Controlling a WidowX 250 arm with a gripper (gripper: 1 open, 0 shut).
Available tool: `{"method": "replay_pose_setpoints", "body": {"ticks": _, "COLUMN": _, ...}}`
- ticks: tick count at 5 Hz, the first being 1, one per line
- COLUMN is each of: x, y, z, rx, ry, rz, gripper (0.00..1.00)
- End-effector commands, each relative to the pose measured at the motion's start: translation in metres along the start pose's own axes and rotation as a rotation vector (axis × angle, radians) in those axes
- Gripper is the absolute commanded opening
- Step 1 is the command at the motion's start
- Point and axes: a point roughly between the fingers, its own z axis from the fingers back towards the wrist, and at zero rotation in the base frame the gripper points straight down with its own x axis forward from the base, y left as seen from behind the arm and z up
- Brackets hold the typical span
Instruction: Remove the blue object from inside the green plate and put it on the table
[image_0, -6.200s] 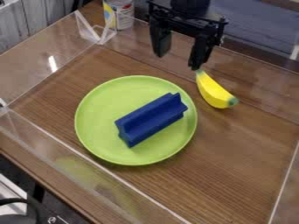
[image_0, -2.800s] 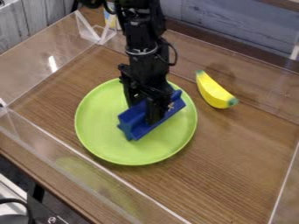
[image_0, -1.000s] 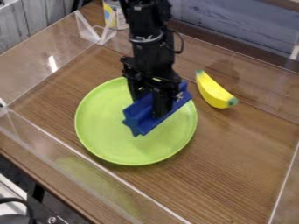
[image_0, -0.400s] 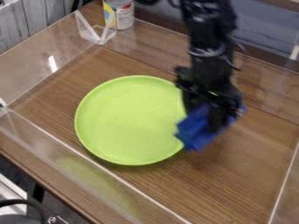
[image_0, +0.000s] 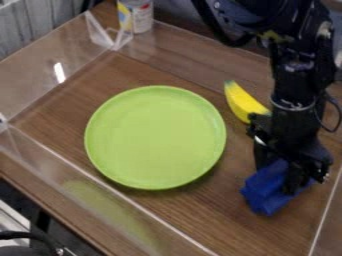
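The blue object (image_0: 271, 189) is a deep-blue block hanging tilted just above the table (image_0: 160, 215), right of the green plate (image_0: 154, 135) and clear of its rim. My gripper (image_0: 291, 165) comes down from above and is shut on the block's upper end, with the black fingers on either side of it. The lime-green plate lies flat with nothing in it. I cannot tell whether the block's lower end touches the wood.
A yellow toy banana (image_0: 242, 102) lies behind the gripper, just right of the plate. Clear plastic walls (image_0: 40, 160) border the tabletop. A white and yellow can stands beyond the far wall. The right wall is close to the block.
The gripper has carried the blue block out of the plate, rightward and toward the front right of the table. The plate now lies bare and the banana has not moved.
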Motion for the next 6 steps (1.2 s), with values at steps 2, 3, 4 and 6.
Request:
{"method": "replay_pose_setpoints", "body": {"ticks": 2, "x": 0.005, "y": 0.010, "z": 0.024, "rx": -0.004, "ry": -0.073, "rz": 0.012, "gripper": 0.00}}
{"method": "replay_pose_setpoints", "body": {"ticks": 3, "x": 0.002, "y": 0.018, "z": 0.030, "rx": -0.006, "ry": -0.087, "rz": 0.023, "gripper": 0.00}}
{"method": "replay_pose_setpoints", "body": {"ticks": 4, "x": -0.002, "y": 0.028, "z": 0.038, "rx": -0.011, "ry": -0.105, "rz": 0.033, "gripper": 0.00}}
{"method": "replay_pose_setpoints", "body": {"ticks": 6, "x": 0.000, "y": 0.025, "z": 0.029, "rx": -0.018, "ry": -0.101, "rz": 0.030, "gripper": 0.00}}
